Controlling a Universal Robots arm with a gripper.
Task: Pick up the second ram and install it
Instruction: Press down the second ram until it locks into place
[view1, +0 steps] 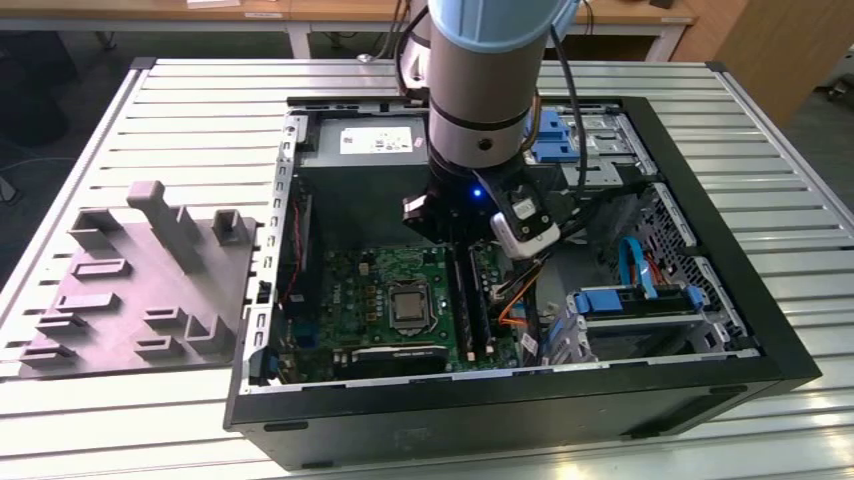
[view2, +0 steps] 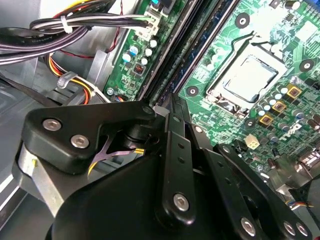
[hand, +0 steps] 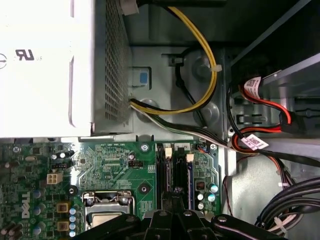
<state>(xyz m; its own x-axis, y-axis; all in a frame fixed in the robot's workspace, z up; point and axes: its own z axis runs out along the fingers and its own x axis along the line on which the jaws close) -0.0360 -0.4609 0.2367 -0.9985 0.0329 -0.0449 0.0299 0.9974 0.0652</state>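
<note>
— Where is the second ram?

— The slim, dark memory stick (hand: 172, 172) stands on edge in a slot of the green motherboard (view1: 367, 290), beside the silver processor socket (view2: 248, 77), inside the open black computer case (view1: 534, 405) on the slatted metal tabletop (view1: 200, 110).

— And your fingers?

— My black gripper (view2: 172, 107) hangs right over that slot. Whether my fingers are closed on the stick, I cannot tell.

— The grey plastic holder tray (view1: 127, 290)?

— Beside the case, well apart from me.
</note>
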